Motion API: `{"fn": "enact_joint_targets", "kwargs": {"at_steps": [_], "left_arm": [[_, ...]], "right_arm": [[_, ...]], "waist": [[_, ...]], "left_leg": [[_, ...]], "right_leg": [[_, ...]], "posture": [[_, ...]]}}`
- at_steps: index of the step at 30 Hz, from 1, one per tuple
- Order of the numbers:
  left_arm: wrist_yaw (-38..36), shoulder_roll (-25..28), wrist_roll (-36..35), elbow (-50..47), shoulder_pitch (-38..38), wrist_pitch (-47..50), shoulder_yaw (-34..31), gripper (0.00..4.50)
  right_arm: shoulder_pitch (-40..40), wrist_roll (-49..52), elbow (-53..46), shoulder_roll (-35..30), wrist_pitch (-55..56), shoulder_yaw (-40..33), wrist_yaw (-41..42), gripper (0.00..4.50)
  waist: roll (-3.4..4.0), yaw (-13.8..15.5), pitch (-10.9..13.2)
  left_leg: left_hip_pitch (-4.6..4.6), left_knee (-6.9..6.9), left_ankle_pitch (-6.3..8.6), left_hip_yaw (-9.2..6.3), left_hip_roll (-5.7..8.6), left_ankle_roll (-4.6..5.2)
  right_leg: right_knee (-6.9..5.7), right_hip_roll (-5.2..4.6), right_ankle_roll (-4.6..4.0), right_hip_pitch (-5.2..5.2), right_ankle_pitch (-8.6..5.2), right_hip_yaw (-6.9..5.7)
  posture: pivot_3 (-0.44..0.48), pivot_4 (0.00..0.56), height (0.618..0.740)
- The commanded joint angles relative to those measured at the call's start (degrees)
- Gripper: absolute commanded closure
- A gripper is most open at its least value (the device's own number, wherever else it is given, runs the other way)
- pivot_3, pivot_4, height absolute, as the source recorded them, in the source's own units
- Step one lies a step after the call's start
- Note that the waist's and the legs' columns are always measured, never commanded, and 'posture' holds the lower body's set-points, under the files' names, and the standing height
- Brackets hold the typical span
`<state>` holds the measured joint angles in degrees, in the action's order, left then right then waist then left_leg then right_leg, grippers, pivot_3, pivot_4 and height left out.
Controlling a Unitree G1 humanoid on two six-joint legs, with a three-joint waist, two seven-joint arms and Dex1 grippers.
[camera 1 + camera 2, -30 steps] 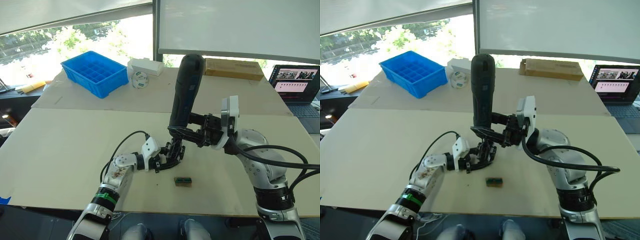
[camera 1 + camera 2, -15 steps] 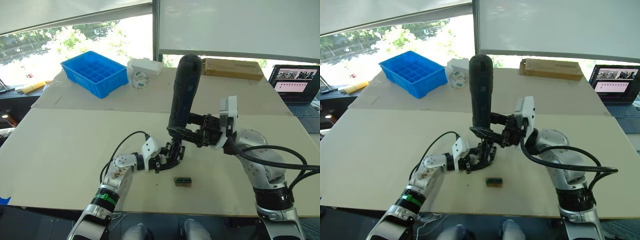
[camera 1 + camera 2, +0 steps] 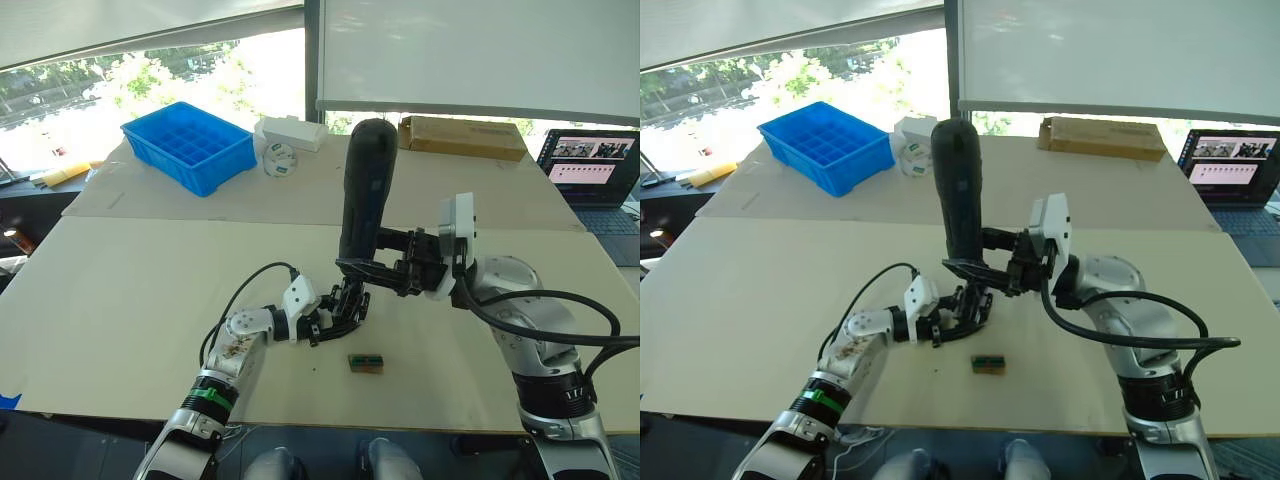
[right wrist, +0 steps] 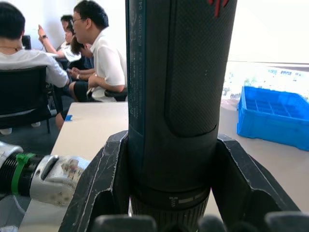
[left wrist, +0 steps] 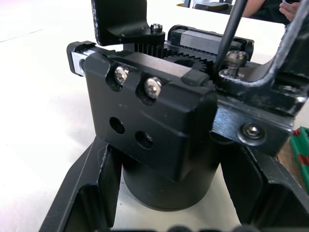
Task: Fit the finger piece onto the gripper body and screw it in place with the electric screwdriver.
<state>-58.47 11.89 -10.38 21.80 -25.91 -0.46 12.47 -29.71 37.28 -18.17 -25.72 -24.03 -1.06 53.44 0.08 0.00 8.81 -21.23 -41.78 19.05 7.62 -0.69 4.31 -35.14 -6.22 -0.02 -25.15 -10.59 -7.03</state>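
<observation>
— On the pale matte table (image 3: 130, 300), what stands out?

— A smooth, flat board beside bright windows; a ribbed blue plastic tray (image 3: 190, 145), a brown cardboard box (image 3: 462, 137) and an open laptop (image 3: 592, 170) sit along the far side.

— And the task's things?

— The gripper body (image 5: 159, 140), blocky black plastic on a round base with shiny screw heads, stands near the table's middle, clamped between the left gripper (image 3: 338, 310)'s fingers. The finger piece (image 5: 120, 19) rises from its top.

— The tool?

— The electric screwdriver (image 3: 362, 190), a long matte cylinder with a textured grip, stands upright in the right gripper (image 3: 375, 268)'s closed fingers, its thin bit just beside a screw (image 5: 233, 59).

— Anything else?

— A small green block (image 3: 366, 362) lies just beside.
</observation>
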Motion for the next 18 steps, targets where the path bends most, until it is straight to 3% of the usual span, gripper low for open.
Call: {"fn": "enact_joint_targets", "kwargs": {"at_steps": [1, 18], "left_arm": [[-0.79, -0.10, 0.08, -0.23, 1.63, 0.87, 1.20, 2.06], [-0.65, -0.18, 0.18, -0.52, 1.59, 1.12, 1.36, 2.06]], "right_arm": [[-1.89, 3.95, -2.19, 0.99, 0.28, -3.40, -1.72, 2.59], [-0.08, 2.61, -1.92, 0.61, 0.09, 0.58, -1.26, 2.59]], "waist": [[0.00, -0.02, 0.00], [0.00, -0.02, 0.00]], "left_leg": [[0.00, 0.00, 0.00, 0.00, 0.00, 0.00], [0.00, 0.01, 0.00, 0.00, 0.00, 0.00]], "right_leg": [[0.00, 0.00, 0.00, 0.00, 0.00, 0.00], [0.01, 0.00, -0.01, 0.00, 0.01, -0.01]], "posture": [[0.000, 0.150, 0.740], [0.000, 0.150, 0.740]]}}
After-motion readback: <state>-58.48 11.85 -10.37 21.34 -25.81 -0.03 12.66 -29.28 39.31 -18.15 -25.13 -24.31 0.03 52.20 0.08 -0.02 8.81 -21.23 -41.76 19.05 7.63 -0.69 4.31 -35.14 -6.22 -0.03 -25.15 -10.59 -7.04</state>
